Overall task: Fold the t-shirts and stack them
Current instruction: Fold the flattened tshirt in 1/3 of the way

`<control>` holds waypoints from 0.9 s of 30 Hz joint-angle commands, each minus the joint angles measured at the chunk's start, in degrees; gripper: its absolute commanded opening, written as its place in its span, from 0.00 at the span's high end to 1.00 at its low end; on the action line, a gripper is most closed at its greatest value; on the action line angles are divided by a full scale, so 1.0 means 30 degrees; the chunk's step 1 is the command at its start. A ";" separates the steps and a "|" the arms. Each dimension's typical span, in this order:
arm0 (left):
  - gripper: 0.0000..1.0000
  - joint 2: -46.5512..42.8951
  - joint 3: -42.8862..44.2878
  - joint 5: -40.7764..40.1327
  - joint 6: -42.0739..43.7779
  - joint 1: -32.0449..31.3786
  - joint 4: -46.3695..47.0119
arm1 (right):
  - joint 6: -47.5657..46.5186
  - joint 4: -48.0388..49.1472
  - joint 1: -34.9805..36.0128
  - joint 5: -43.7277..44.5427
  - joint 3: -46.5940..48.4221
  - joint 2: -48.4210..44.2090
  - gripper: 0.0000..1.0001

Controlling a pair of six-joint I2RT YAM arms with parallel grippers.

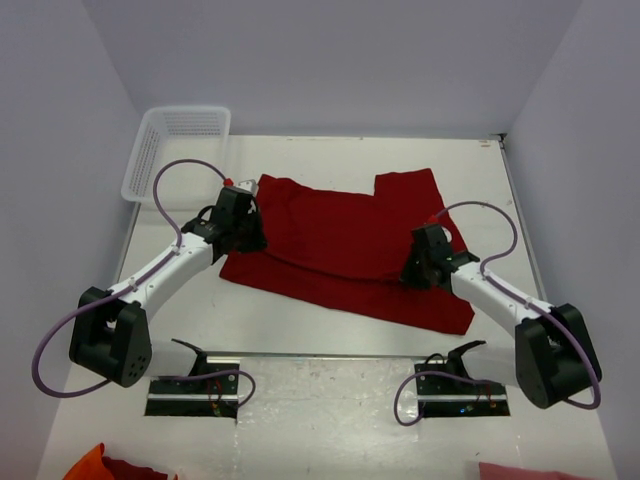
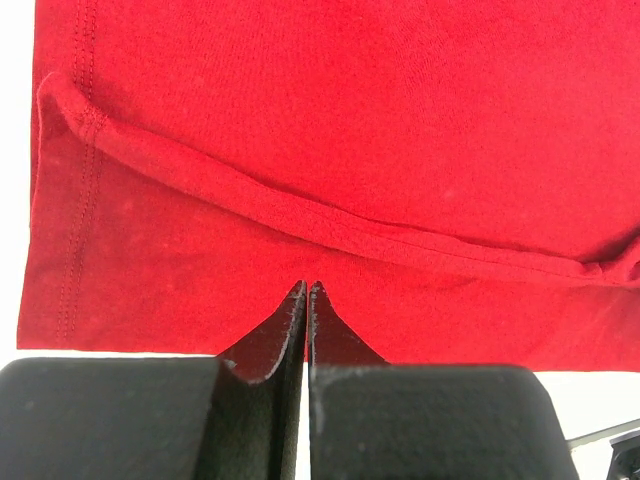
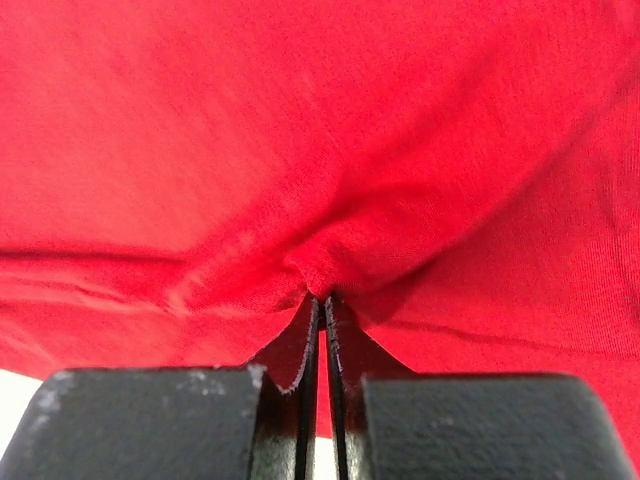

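A dark red t-shirt (image 1: pixel 340 240) lies spread and partly folded in the middle of the white table (image 1: pixel 300 325). A folded ridge of it crosses the left wrist view (image 2: pixel 330 215). My left gripper (image 1: pixel 250 235) is at the shirt's left edge. Its jaws are shut well above the flat cloth with nothing seen between them (image 2: pixel 306 286). My right gripper (image 1: pixel 412 272) is at the shirt's front right part. It is shut on a bunched pinch of the red cloth (image 3: pixel 320 296), which puckers up at the tips (image 3: pixel 330 250). No neck label shows.
A white plastic mesh basket (image 1: pixel 175 150) stands at the back left corner, beside the shirt. Red-orange cloth (image 1: pixel 100 465) and pinkish cloth (image 1: pixel 530 470) show at the bottom edge, below the arm bases. White walls close in the table.
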 commanded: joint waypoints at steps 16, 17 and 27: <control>0.98 -0.0635 -0.0685 0.0050 0.0643 -0.0051 0.0133 | -0.3089 -0.0381 0.0034 0.4702 0.9093 0.7117 0.43; 0.98 -0.0723 -0.0715 -0.0008 0.0672 -0.0022 0.0075 | -0.3090 -0.0555 0.0063 0.4848 0.9152 0.6911 0.43; 0.93 0.0709 -0.0279 -0.0743 0.0584 -0.0021 0.0045 | -0.3704 -0.2312 0.0064 0.4881 0.7161 0.0469 0.42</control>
